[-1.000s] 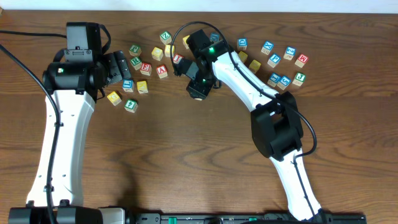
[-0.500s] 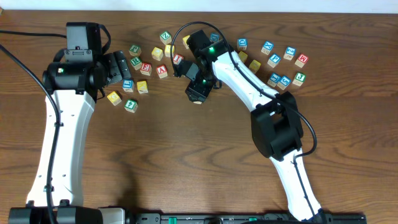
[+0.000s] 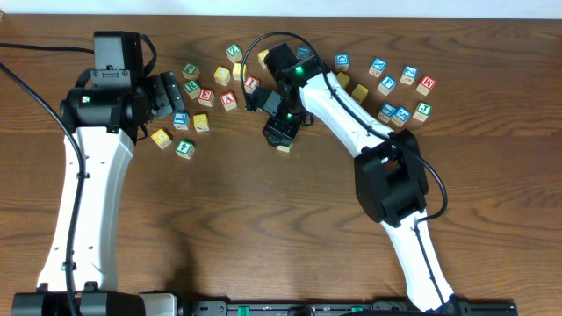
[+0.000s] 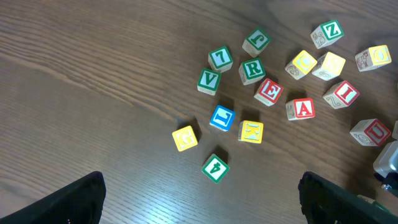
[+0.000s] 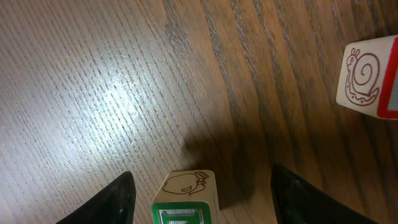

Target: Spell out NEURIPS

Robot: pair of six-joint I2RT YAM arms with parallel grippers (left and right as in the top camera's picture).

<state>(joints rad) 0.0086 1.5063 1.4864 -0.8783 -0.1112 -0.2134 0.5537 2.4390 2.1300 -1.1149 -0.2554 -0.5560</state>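
Now shifted slightly toward the open bench (image 3: 263, 228), the right gripper (image 3: 281, 139) straddles a green-framed cube (image 5: 184, 199), fingers (image 5: 118, 199) spread, apparently setting down a first NEURIPS letter.

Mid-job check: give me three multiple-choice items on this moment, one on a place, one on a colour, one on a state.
1. The red E block sits right beside: A) the green R block B) the Z block C) the V block.
2. The frame on the block between the fingers of the right hand is: A) red B) green C) blue.
3. The left hand is: A) shut on a block B) shut, empty C) open, empty.
Answers: 1 A, the two nearly touch in the left wrist view. 2 B, a green frame shows at its lower edge. 3 C, its fingers stand wide apart, gripping nothing.
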